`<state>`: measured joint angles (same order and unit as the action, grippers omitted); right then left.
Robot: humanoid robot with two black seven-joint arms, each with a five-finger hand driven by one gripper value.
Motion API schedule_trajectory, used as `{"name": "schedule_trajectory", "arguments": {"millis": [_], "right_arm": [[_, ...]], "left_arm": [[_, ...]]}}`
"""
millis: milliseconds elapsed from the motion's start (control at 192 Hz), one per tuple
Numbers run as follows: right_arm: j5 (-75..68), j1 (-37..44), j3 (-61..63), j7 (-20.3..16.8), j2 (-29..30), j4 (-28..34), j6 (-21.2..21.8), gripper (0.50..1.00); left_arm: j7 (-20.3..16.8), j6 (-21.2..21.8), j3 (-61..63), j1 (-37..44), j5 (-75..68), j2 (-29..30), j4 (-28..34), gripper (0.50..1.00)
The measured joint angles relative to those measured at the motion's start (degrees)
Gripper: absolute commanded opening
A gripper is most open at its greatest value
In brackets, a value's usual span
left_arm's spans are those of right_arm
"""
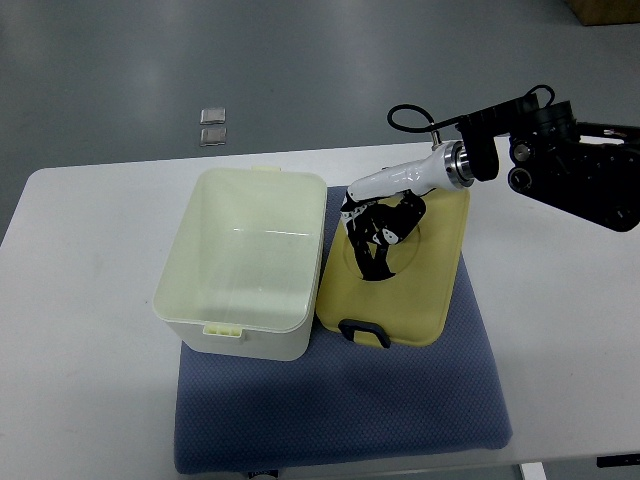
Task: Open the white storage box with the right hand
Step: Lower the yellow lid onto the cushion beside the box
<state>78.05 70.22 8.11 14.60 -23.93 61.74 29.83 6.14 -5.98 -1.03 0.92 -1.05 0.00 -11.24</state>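
Storage box (pixel 245 262) sitting open, lid (pixel 395 265) lying just beside it on the mat (pixel 340 415).

You are seeing the right hand (pixel 378 232) with curled fingers (pixel 372 258) resting on the lid, though a true grip can't be told. If you are lifting away now, a hooked finger risks dragging the lid toward the tabletop's (pixel 90 300) right edge.

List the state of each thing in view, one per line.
white storage box: open, upright, nothing inside, on the blue mat.
lid: off the box, lying flat beside it on the mat.
right hand: over the lid, fingers curled, contact unclear.
two small squares: flat on the floor beyond the table.
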Motion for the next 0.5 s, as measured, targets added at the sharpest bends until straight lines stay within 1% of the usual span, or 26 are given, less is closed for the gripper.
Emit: {"name": "schedule_trajectory", "arguments": {"millis": [16, 21, 31, 36, 42, 47, 52, 57, 63, 68, 73, 78, 89, 193, 500], "right_arm": [[0.0, -0.1, 0.0, 0.0, 0.0, -0.1, -0.1, 0.5], [0.0, -0.2, 0.0, 0.0, 0.0, -0.1, -0.2, 0.533], [0.0, -0.3, 0.0, 0.0, 0.0, -0.1, -0.3, 0.533], [0.0, -0.3, 0.0, 0.0, 0.1, -0.1, -0.4, 0.616], [0.0, -0.3, 0.0, 0.0, 0.1, -0.2, -0.4, 0.617], [0.0, -0.4, 0.0, 0.0, 0.1, -0.2, -0.5, 0.714], [0.0, -0.4, 0.0, 0.0, 0.1, -0.2, -0.5, 0.715], [0.0, -0.4, 0.0, 0.0, 0.1, -0.2, -0.6, 0.8], [0.0, -0.5, 0.0, 0.0, 0.1, -0.2, -0.6, 0.801], [0.0, -0.5, 0.0, 0.0, 0.1, -0.2, -0.7, 0.87], [0.0, -0.5, 0.0, 0.0, 0.1, -0.2, -0.7, 0.87], [0.0, -0.6, 0.0, 0.0, 0.1, -0.2, -0.8, 0.911], [0.0, -0.6, 0.0, 0.0, 0.1, -0.3, -0.9, 0.917], [-0.1, -1.3, 0.1, 0.0, 0.0, -0.6, -1.4, 0.923], [-0.6, -1.2, 1.0, 0.0, -1.5, -1.1, -1.2, 0.926]], "left_arm": [[0.0, 0.0, 0.0, 0.0, 0.0, 0.0, 0.0, 1.0], [0.0, 0.0, 0.0, 0.0, 0.0, 0.0, 0.0, 1.0], [0.0, 0.0, 0.0, 0.0, 0.0, 0.0, 0.0, 1.0], [0.0, 0.0, 0.0, 0.0, 0.0, 0.0, 0.0, 1.0], [0.0, 0.0, 0.0, 0.0, 0.0, 0.0, 0.0, 1.0], [0.0, 0.0, 0.0, 0.0, 0.0, 0.0, 0.0, 1.0], [0.0, 0.0, 0.0, 0.0, 0.0, 0.0, 0.0, 1.0], [0.0, 0.0, 0.0, 0.0, 0.0, 0.0, 0.0, 1.0], [0.0, 0.0, 0.0, 0.0, 0.0, 0.0, 0.0, 1.0], [0.0, 0.0, 0.0, 0.0, 0.0, 0.0, 0.0, 1.0], [0.0, 0.0, 0.0, 0.0, 0.0, 0.0, 0.0, 1.0], [0.0, 0.0, 0.0, 0.0, 0.0, 0.0, 0.0, 1.0], [0.0, 0.0, 0.0, 0.0, 0.0, 0.0, 0.0, 1.0], [0.0, 0.0, 0.0, 0.1, 0.0, 0.0, 0.0, 1.0], [0.0, 0.0, 0.2, 0.0, 0.0, 0.0, -0.1, 1.0]]}}
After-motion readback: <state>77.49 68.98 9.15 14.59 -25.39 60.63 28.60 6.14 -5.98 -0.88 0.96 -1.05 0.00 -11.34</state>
